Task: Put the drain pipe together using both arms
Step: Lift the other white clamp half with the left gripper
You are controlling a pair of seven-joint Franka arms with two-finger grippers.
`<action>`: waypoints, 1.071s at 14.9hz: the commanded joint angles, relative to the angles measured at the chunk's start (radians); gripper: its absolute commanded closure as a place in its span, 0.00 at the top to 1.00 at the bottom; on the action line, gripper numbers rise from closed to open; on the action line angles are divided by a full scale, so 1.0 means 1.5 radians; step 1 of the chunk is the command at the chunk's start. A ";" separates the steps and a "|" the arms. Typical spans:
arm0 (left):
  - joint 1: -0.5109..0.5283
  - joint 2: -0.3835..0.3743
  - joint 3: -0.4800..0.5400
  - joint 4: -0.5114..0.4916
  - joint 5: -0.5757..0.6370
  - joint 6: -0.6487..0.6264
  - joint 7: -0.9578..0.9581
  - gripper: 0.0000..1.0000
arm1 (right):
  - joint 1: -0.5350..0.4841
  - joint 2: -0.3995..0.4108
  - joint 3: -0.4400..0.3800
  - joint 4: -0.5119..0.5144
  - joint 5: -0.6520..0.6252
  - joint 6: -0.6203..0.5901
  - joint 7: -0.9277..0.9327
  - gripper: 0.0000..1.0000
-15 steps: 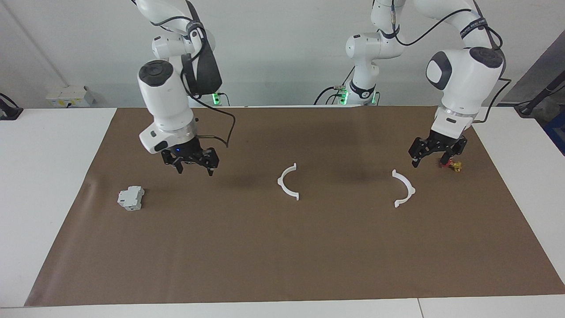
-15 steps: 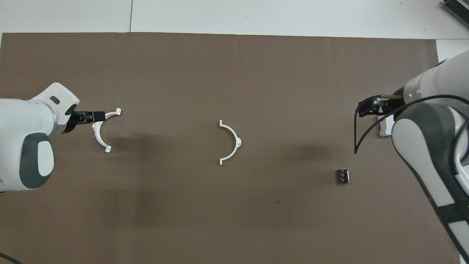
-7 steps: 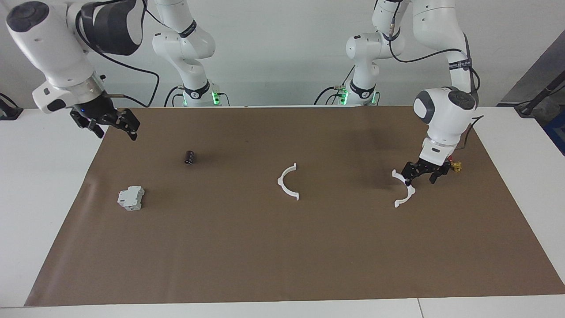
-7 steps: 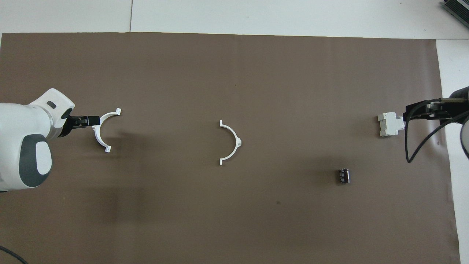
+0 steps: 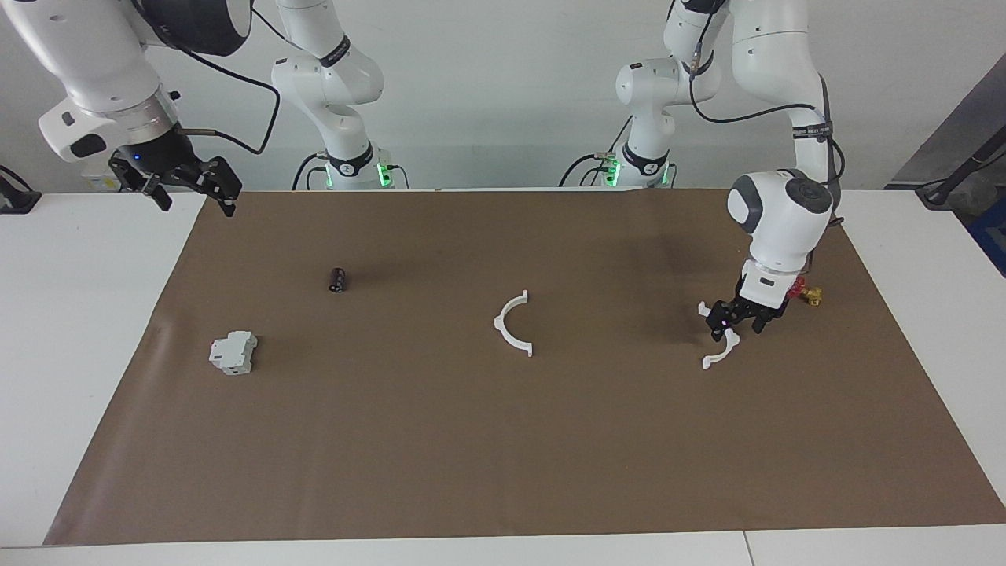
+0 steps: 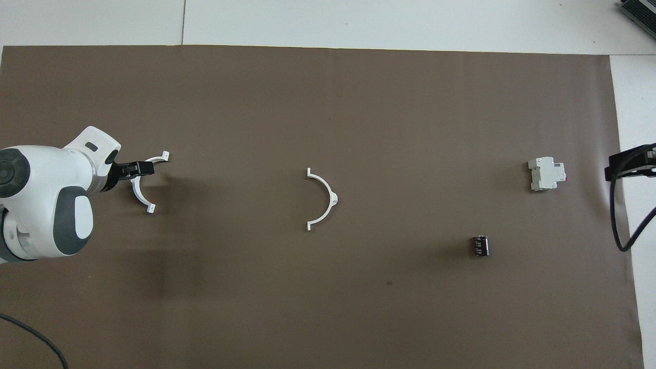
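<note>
Down at the left arm's end of the worktop (image 5: 550, 472), the left pincer (image 5: 736, 321) straddles one half-ring (image 5: 719, 355), grip unclear; the right pincer (image 5: 189, 179) hangs wide over the edge. Overhead, the other half-ring (image 6: 324, 200) lies mid-worktop, well apart.

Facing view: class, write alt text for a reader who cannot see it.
The left gripper is down at one white half-ring on the brown mat. The other half-ring lies mid-mat. The right gripper waits, raised over the mat's edge.
</note>
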State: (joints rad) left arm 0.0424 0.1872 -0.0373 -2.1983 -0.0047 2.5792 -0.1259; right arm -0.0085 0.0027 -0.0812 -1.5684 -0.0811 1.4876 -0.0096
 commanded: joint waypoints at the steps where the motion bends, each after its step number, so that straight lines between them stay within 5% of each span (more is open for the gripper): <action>1: -0.007 0.002 0.005 -0.003 -0.004 0.014 -0.006 1.00 | -0.001 -0.006 0.004 -0.006 -0.005 -0.004 -0.014 1.00; 16: -0.009 0.021 0.005 -0.027 -0.003 0.064 0.005 1.00 | 0.005 -0.006 0.015 0.007 0.053 -0.010 0.031 1.00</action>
State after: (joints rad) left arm 0.0422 0.2073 -0.0380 -2.2100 -0.0047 2.6084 -0.1244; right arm 0.0046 0.0027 -0.0616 -1.5539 -0.0231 1.4865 0.0244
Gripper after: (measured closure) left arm 0.000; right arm 0.000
